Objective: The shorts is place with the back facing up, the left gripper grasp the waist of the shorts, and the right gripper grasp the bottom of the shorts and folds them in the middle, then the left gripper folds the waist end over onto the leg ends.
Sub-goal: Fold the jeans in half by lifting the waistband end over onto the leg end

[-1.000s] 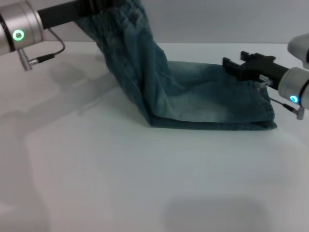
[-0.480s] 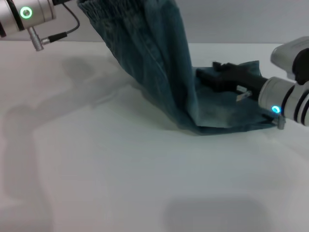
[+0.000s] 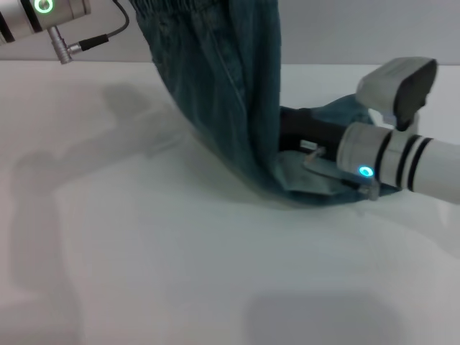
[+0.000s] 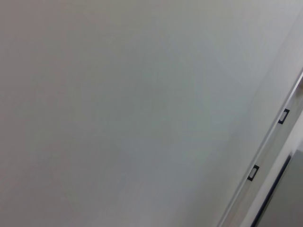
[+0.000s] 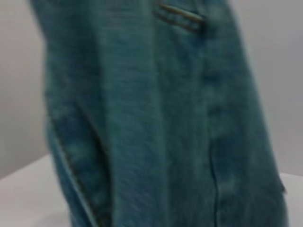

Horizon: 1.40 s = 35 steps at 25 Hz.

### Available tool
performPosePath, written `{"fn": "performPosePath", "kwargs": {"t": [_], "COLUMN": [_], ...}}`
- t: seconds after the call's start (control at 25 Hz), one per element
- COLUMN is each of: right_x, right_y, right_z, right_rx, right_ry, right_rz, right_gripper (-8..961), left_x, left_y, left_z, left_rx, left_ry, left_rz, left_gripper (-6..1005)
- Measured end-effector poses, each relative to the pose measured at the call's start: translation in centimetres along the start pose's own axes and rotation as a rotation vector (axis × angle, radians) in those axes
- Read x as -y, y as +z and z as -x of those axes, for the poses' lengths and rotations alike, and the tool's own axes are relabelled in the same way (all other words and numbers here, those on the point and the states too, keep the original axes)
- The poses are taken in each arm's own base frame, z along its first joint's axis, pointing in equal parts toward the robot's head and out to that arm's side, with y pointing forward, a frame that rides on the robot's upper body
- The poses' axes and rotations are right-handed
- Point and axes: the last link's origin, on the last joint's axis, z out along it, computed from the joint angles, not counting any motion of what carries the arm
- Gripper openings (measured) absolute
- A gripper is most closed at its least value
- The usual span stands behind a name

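Denim of the shorts (image 3: 215,86) is hung upright from the waist (image 3: 180,6), lifted above the table (image 3: 144,251), presumably clamped by the unseen left gripper, while the right gripper, its claw state hidden, is buried behind the cloth, leaving the final fold unfinished.

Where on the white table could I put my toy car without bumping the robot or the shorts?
The table is bare all along the near edge and on its left side, under the raised left arm. It is crowded at the middle and right, where the shorts hang and the right hand reaches behind them.
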Motion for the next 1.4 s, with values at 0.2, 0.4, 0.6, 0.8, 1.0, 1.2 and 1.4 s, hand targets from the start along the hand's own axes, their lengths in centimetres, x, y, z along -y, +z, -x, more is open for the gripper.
{"fn": "performPosePath", "kwargs": {"t": [0.2, 0.4, 0.6, 0.8, 1.0, 1.2, 1.4], "right_x": [-1.8, -2.4, -1.4, 1.4, 5.2, 7.9, 8.7], "right_y": [1.2, 1.4, 0.5, -2.4, -7.2, -11.1, -12.5], "right_z": [1.0, 1.4, 0.6, -0.9, -1.8, -1.9, -2.5], "right_rx": [0.005, 0.017, 0.014, 0.039, 0.137, 0.246, 0.267], "right_ry": [-0.01, -0.011, 0.008, 0.018, 0.056, 0.112, 0.139], "right_rz": [0.087, 0.118, 0.081, -0.028, -0.209, -0.366, -0.425], "right_gripper": [558, 558, 558, 558, 557, 557, 557], "left_x": [0.0, 0.1, 0.3, 1.1, 1.0, 0.1, -0.5], "left_y": [-0.1, -0.4, -0.6, -1.0, -0.9, 0.7, 2.3], "left_z": [0.1, 0.3, 0.6, 1.5, 2.2, 3.4, 4.1], "left_rx": [0.0, 0.001, 0.003, 0.008, 0.025, 0.073, 0.096], "left_ry": [-0.004, -0.012, -0.018, -0.025, -0.017, -0.009, -0.022], "left_rz": [0.001, -0.003, -0.011, -0.048, -0.045, 0.007, 0.048], "left_gripper": [152, 161, 170, 179, 187, 196, 205]}}
